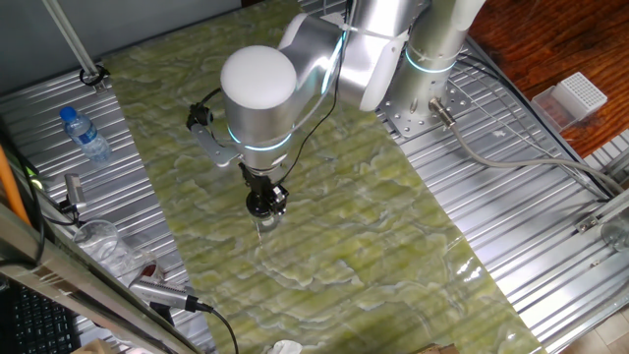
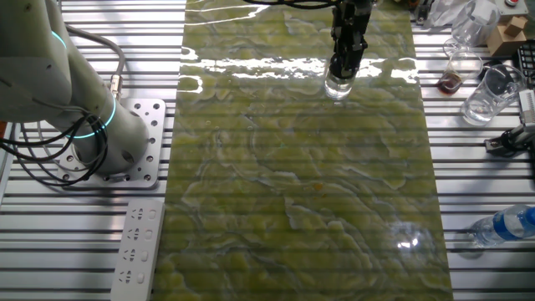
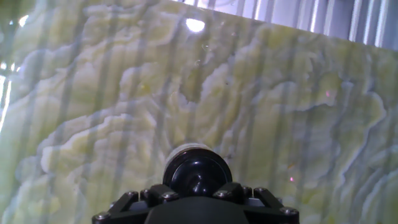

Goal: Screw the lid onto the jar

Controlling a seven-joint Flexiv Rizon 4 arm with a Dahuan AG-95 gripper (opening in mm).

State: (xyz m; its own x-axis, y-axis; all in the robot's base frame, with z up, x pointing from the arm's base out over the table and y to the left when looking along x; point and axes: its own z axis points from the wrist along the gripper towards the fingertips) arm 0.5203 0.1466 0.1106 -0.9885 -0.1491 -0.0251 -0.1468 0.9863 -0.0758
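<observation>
Gripper (image 3: 196,194) closed around the lid (image 3: 197,171), fingers pinching its rim; the lid sits on the jar (image 2: 338,84), held above the green mat (image 2: 301,184). Judgement: jar light, clear, slippery, likely to spin; grip the cap's edge only.

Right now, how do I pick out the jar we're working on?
Find the green marbled mat, then the tool over it. The jar is the short clear one directly under the tool, with the black lid on top, unlike the blue-capped water bottle off the mat.
</observation>
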